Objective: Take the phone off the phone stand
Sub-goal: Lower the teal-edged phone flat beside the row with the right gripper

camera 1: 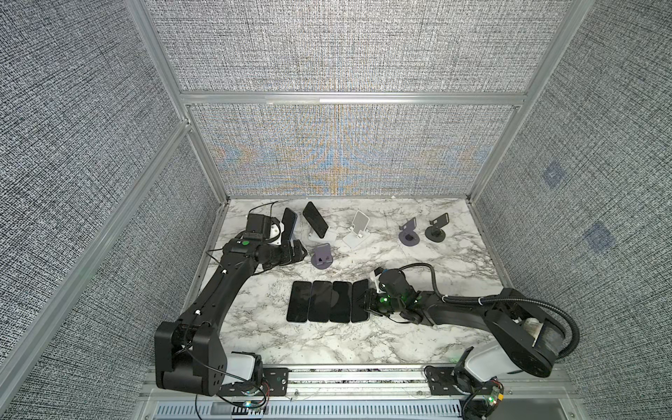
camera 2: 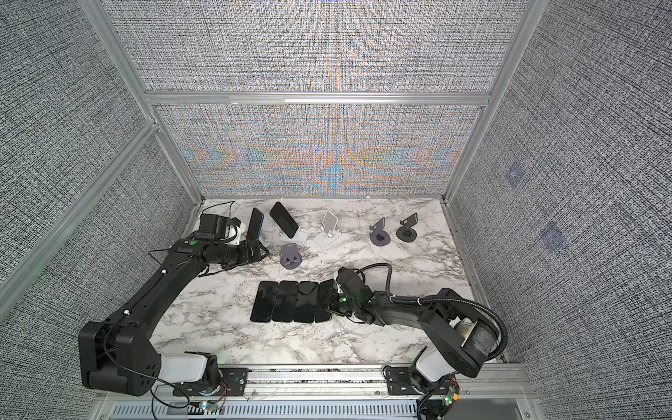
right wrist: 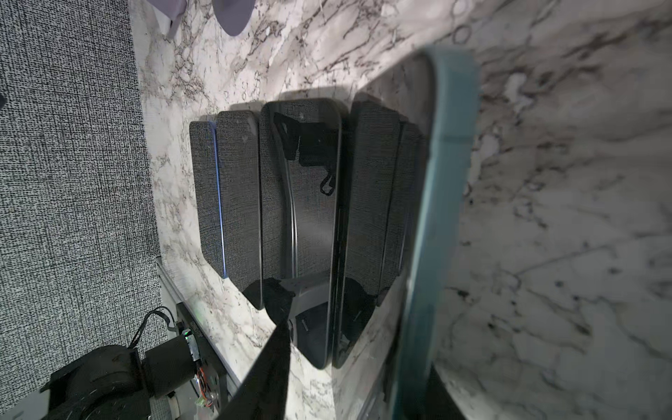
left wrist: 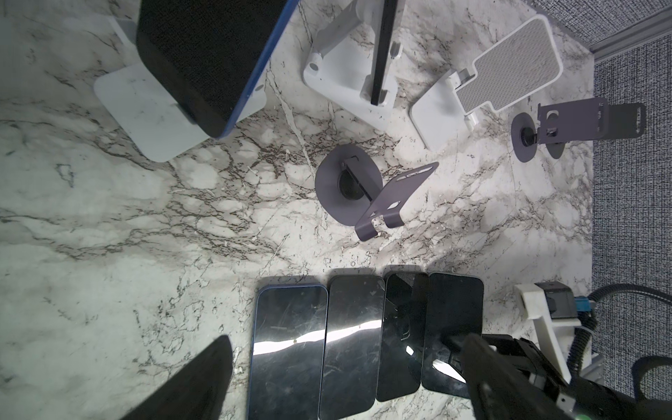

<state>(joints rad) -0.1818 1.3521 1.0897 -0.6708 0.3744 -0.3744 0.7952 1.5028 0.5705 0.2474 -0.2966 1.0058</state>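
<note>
Grey woven walls [camera 1: 345, 54] on aluminium frames boxed a marble table [camera 1: 418, 327]. Three phones [camera 1: 320, 301] lay flat mid-table, a fourth tilted at the row's right end; two phones [camera 1: 315, 219] leaned in stands [camera 1: 322, 238] back left. Left gripper [camera 1: 300, 251] gaped wide nearby. Right gripper [camera 1: 366, 303] straddled the row's right phone [camera 1: 359, 291]; grip unclear.

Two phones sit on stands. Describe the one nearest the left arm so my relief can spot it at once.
Go to the far left corner of the marble table, where two phones lean on white stands. The phone you want is the leftmost, beside the left arm. Its blue edge sets it apart from the all-black phone next to it.
</note>
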